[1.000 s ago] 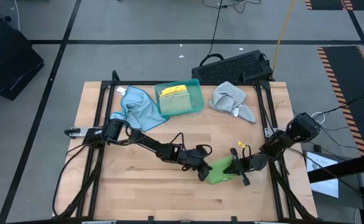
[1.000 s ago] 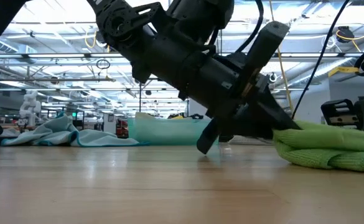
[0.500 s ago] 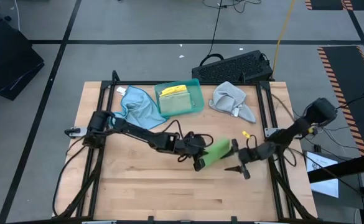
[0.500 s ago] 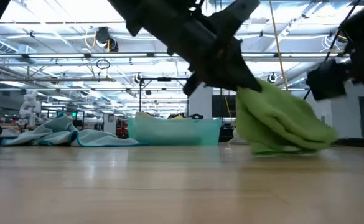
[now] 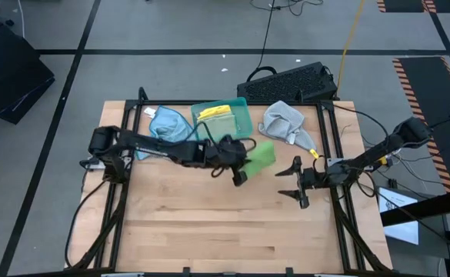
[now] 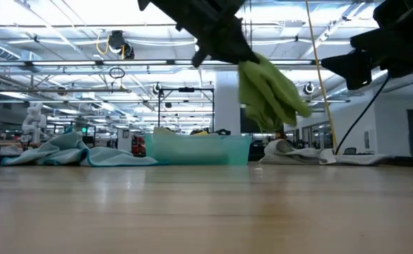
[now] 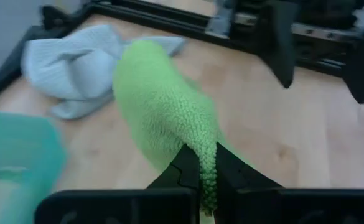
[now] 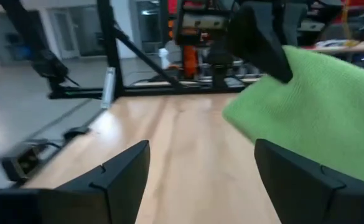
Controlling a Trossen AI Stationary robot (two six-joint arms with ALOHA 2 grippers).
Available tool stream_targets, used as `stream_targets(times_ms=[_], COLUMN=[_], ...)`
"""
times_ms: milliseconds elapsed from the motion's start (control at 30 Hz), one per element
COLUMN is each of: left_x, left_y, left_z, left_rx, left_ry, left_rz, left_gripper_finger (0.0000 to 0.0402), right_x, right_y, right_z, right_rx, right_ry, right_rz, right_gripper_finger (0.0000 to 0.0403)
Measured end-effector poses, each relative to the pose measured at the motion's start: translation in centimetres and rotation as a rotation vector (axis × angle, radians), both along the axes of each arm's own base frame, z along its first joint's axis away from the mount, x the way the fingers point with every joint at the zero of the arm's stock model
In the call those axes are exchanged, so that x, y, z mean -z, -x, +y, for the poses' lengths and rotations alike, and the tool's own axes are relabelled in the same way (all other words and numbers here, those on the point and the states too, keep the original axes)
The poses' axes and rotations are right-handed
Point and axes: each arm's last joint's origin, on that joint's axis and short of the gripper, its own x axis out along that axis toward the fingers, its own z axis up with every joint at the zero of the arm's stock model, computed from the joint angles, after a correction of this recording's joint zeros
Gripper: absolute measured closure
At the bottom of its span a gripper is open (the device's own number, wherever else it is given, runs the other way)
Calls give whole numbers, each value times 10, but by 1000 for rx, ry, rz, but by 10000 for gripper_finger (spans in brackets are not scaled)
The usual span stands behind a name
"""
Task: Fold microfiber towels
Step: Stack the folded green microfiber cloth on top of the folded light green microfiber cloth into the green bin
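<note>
A folded green microfiber towel [image 5: 261, 154] hangs in the air in front of the teal tray [image 5: 240, 127], held by my shut left gripper [image 5: 244, 163]. In the low view this green towel [image 6: 268, 90] droops clear of the table below my left gripper [image 6: 224, 49]. My right gripper [image 5: 294, 183] stands open near the table's right side, holding nothing, with the green towel [image 8: 331, 106] ahead of it. A yellow towel [image 5: 215, 113] lies in the tray. A light blue towel [image 5: 167, 127] and a grey towel [image 5: 286, 123] lie crumpled on the table at the far side. My left gripper pinches the near end of the folded green towel [image 7: 208, 163] between its two fingers, several layers thick. The fingers come from the table's left, slanting downward. The towel is lifted clear of the table and sags away from the fingers, slack.
A black keyboard-like object [image 5: 290, 83] lies beyond the table's far right corner. Black frame rails [image 5: 328, 146] run along the table's left and right sides. Bare wood [image 5: 209, 223] fills the near half of the table.
My left gripper has risen and gone toward the far edge and the tray, turning as it went, and has lifted the green towel off the table. My right gripper has let go of the towel, opened wide and moved up and toward the far edge.
</note>
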Motion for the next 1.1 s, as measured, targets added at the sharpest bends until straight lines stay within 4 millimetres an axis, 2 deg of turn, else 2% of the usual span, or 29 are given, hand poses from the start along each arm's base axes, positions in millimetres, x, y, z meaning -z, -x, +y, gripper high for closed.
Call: stream_targets(times_ms=[267, 400, 733, 867, 1100], left_x=[-30, -33, -19, -17, 7], left_y=[28, 41, 75, 89, 102], left_z=[57, 87, 160, 183, 192], left_rx=[-54, -84, -141, -118, -66], left_ry=[70, 104, 197, 275, 389], left_rz=[19, 67, 216, 208, 215], left_gripper_finger=[388, 392, 386, 392, 379], right_x=[-2, -2, -1, -1, 4], right_y=[1, 1, 1, 1, 1], right_z=[-4, -4, -3, -3, -3], right_rx=[24, 23, 20, 20, 15], right_ry=[129, 181, 207, 207, 207], right_rz=[-14, -17, -14, -10, 39], right_gripper_finger=[123, 123, 124, 124, 124])
